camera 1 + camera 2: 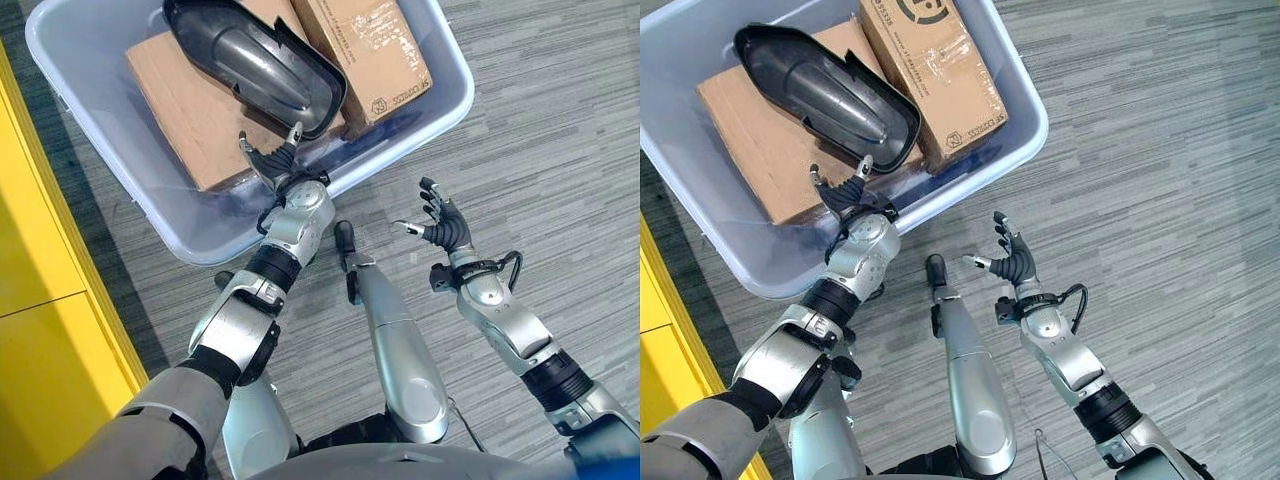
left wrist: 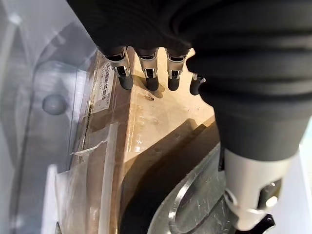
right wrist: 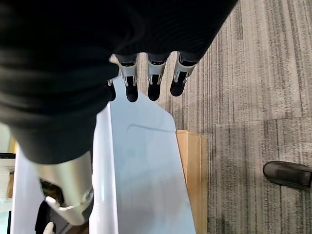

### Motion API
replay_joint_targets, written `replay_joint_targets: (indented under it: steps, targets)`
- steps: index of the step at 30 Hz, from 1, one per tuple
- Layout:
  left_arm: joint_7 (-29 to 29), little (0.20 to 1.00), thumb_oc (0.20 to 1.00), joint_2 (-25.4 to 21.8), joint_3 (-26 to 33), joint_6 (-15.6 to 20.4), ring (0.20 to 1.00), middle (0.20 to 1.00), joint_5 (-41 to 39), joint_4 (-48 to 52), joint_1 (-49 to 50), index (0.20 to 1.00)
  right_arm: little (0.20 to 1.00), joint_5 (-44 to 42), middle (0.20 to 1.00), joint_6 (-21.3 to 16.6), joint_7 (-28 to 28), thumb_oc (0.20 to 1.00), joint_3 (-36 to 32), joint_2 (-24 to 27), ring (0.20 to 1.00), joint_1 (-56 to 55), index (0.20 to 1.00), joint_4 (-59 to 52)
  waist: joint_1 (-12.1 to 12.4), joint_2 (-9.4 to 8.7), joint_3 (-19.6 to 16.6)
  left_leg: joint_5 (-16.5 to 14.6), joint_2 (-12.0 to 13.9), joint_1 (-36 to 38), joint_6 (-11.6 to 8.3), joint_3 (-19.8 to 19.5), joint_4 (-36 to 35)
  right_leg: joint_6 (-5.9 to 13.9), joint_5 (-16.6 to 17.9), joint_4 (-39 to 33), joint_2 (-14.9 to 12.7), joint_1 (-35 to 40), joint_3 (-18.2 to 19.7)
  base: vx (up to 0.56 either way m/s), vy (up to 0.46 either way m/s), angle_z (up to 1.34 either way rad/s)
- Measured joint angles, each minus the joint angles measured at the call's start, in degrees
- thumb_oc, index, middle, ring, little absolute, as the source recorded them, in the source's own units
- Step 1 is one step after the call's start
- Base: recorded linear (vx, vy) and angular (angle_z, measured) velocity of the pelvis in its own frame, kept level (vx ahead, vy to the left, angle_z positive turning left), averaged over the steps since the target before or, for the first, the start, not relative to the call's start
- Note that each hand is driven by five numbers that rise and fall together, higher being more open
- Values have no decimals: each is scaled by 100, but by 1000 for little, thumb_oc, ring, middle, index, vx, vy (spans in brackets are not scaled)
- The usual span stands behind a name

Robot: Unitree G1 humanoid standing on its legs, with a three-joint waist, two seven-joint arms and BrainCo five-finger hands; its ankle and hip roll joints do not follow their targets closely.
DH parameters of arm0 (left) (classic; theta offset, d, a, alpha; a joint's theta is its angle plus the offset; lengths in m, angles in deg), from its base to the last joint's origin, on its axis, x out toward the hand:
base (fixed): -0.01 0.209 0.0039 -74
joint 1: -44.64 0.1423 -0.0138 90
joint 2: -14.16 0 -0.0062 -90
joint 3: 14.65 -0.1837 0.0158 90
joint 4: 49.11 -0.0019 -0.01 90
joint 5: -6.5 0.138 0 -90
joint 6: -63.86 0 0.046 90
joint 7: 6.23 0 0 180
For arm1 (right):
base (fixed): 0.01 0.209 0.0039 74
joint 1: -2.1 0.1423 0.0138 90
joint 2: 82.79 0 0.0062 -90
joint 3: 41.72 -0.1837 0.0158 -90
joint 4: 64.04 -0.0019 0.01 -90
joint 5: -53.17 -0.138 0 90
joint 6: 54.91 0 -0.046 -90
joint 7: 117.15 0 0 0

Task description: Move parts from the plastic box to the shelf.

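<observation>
- The plastic box (image 1: 440, 95) occupies the upper left and upper centre of the left eye view, resting on a brown box-like stand above the carpeted floor (image 1: 560, 150).
- Inside it lie two cardboard boxes (image 1: 195, 110) and, across them, a dark moulded shell part (image 1: 255, 60).
- The shell part's long axis runs diagonally, from the upper centre of the frame down toward the box's near rim at centre frame.
- The left hand (image 1: 275, 162) is at the near rim, its fingers extended and relaxed, holding nothing. Its fingertips (image 2: 126, 80) hang just above the cardboard, just beside the shell's lower end.
- The right hand (image 1: 440, 225) hovers over the floor at centre right of the frame, outside the box, fingers spread and empty.
- Judgement: the left hand is the nearer one; the shell part lies directly ahead of it, toward the top of the frame.
- A yellow shelf (image 1: 35, 300) edge stands at the frame's left side.
</observation>
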Motion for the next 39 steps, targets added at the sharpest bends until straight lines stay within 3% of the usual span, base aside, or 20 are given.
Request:
replay_joint_targets:
  steps: [8, 11, 18, 20, 22, 28, 33, 39]
  targets:
    - [7, 1000, 1000, 36, -5, 126, 1000, 1000, 38, 46, 85, 1000, 1000, 3, 1000, 36, 9, 1000, 80, 0, 1000, 18, 1000, -1, 11, 0, 0, -16, 0, -36, -20, -16, 47, 3, -2, -12, -5, 1, 2, 2, 4, 0]
    - [-19, 1000, 1000, 8, -14, -202, 1000, 1000, 66, 43, -36, 1000, 1000, 2, 1000, 48, 9, 1000, 114, 2, 1000, 28, 1000, -1, 7, 0, 0, -46, 10, -59, -18, -22, 104, 5, -6, 2, -6, -3, 6, 28, -19, 0]
    - [-49, 1000, 1000, -225, -85, -1358, 1000, 1000, 866, -251, -291, 1000, 1000, 0, 1000, 101, 31, 1000, 185, 62, 1000, 76, 1000, 0, -64, -7, -4, -125, 75, -110, -10, -13, 256, -4, -12, 48, 29, -46, 18, 38, -26, -3]
    - [-70, 1000, 1000, -297, -143, -1832, 1000, 1000, 1180, -486, -447, 1000, 1000, -7, 1000, 102, 73, 1000, 202, 171, 1000, 132, 1000, -3, -101, -11, -7, -162, 104, -141, -42, -3, 375, -24, -51, 153, 38, -108, 51, 61, -39, -6]
    - [-64, 1000, 1000, -420, -247, -2057, 1000, 1000, 1179, -580, -555, 1000, 1000, -53, 1000, 102, 115, 1000, 219, 264, 1000, 168, 1000, 6, -116, -11, -7, -183, 144, -139, -49, 15, 429, -39, -65, 194, 63, -122, 67, 42, -20, -8]
    - [221, 1000, 1000, -801, -314, -2962, 1000, 1000, 1815, -909, -937, 1000, 1000, -101, 1000, 101, 299, 1000, 286, 475, 1000, 161, 1000, 2, -151, -16, -10, -217, 276, -128, -63, 49, 544, -143, -133, 403, 188, -231, 116, 46, -19, -9]
    - [552, 1000, 1000, -1107, -532, -3268, 1000, 1000, 2264, -964, -1034, 1000, 1000, -99, 1000, 85, 423, 1000, 290, 489, 1000, 64, 1000, 3, -148, -16, -10, -213, 286, -121, -68, 79, 564, -182, -160, 506, 197, -306, 144, 17, -10, -3]
    - [588, 1000, 1000, -1200, -568, -3166, 1000, 1000, 2279, -987, -1056, 1000, 1000, -99, 1000, 28, 447, 1000, 378, 485, 1000, -27, 1000, 2, -137, -15, -10, -180, 273, -119, -109, 92, 564, -210, -231, 650, 196, -379, 168, 1, -26, 0]
